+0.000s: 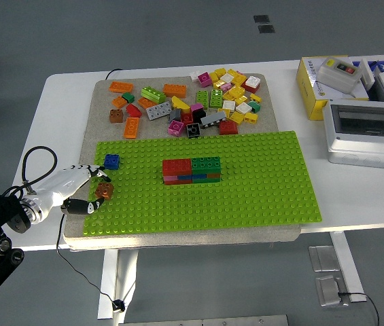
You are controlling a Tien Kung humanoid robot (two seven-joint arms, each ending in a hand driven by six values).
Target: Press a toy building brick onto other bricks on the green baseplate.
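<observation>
Small brown brick at the left margin of the green baseplate, pinched in the left hand just above or against the studs (contact with the plate not clear from here). Likely light, rigid moulded plastic with smooth, slightly slippery sides, so best gripped across two opposite side faces, leaving top and underside free for pressing down square. Fingers curled narrowly around it from above and from the left, thumb low and beneath, black tips closing on the brick; no wide spread anywhere. A blue brick just beyond the fingertips, seated on the plate's left edge, near but apart from the held piece. Further right, near the plate's middle, the built stack: red and green on top, pink, blue and orange layers showing below, well apart from the hand. Presumably the target, calling for a carry rightward and a level push, since a tilted brick would jam on the studs. Beyond the plate, a loose pile of bricks on the grey mat. Right hand barely in the picture, at the bottom right corner.
</observation>
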